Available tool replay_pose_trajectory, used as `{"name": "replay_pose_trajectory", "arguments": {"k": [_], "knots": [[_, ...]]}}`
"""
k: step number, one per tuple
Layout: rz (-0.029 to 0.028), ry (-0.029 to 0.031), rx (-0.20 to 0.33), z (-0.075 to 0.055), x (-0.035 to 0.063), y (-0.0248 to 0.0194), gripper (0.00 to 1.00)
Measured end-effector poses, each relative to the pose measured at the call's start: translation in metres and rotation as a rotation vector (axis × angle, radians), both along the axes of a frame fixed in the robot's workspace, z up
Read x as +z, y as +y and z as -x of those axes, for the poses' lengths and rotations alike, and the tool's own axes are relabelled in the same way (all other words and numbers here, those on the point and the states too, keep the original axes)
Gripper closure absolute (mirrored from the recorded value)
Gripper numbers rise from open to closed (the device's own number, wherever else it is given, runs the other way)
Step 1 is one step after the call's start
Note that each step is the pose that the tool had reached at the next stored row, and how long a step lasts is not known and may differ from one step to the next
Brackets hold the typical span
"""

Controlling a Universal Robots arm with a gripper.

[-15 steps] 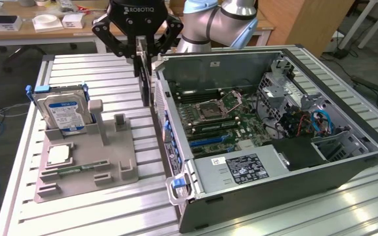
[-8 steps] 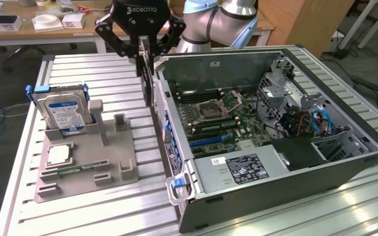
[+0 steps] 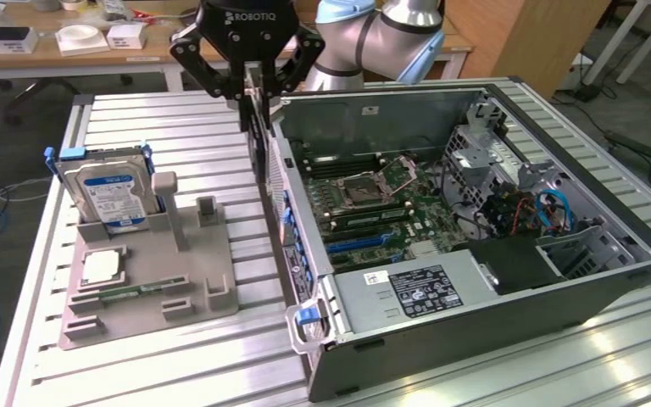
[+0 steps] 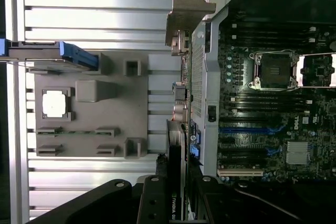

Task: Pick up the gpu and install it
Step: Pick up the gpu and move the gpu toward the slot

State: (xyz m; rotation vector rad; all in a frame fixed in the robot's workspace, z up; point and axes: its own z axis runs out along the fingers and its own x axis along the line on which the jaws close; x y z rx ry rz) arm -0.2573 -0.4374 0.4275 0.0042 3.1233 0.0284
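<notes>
At the counter's [image 3: 156, 127] edge on the exterior view's left sits the gray holder [image 3: 196, 292], with the hard drive [image 3: 108, 193] upright and a processor chip [image 3: 99, 267] lying flat. Mid-counter, near the far edge, my gripper [image 3: 255, 91] has its fingers clamped on the gpu [image 3: 264, 153], which hangs edge-on above the surface. Just beside it is the open computer case [image 3: 473, 339]; its wall stands between the gpu and the motherboard [image 3: 376, 203].

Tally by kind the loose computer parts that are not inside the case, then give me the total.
Hard drive: 1
Processor chip: 1
Memory stick: 1
gpu, held in the gripper: 1
Total: 4
</notes>
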Motion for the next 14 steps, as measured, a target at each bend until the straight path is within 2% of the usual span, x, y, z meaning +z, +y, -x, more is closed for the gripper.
{"name": "replay_pose_trajectory", "arguments": {"k": [14], "knots": [[0.0001,0.0001,0.000,-0.0071,0.0001,0.0000,0.74]]}}
